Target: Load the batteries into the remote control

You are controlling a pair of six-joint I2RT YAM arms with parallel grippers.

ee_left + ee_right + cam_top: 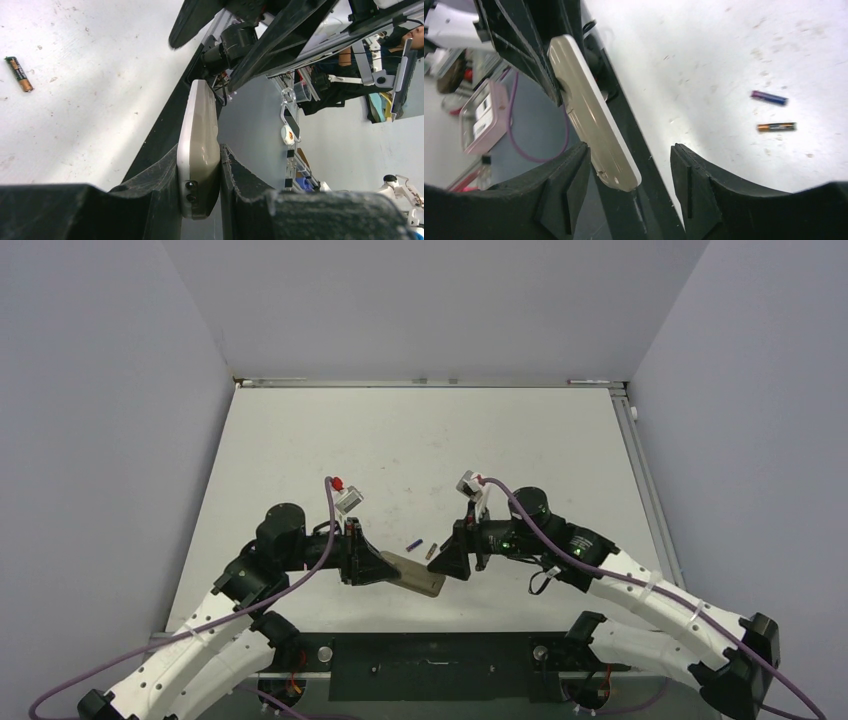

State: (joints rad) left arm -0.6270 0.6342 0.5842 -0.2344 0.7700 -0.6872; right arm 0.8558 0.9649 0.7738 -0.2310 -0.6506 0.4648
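The left pincer (200, 167) is closed on one end of the slim white plastic remote control (589, 112) with the greyish-beige back, one pad on either side. This grip carries the handset clear of the white table (420, 440) and presents its free end to the other arm. The right pincer (626, 157) stands partly open with that free end between its jaws. One pad lies just beside the beige back and the other is well apart from the white side, so it has hold of nothing. The arrangement suggests a two-arm hold: one arm fixes the handset while the other works on the back, where the battery recess lies. Whether the recess cover is on or off cannot be told from these views. The short purple-blue cylindrical battery (769, 97) and the short brownish-gold cylindrical battery (776, 127) lie loose on the table just beyond the remote control, on the side away from the arm bases. They are near each other, not touching and roughly parallel. Neither is inside the remote control, so loading is judged not yet begun. Their place near the remote control makes the reach short for whichever pincer fetches them.
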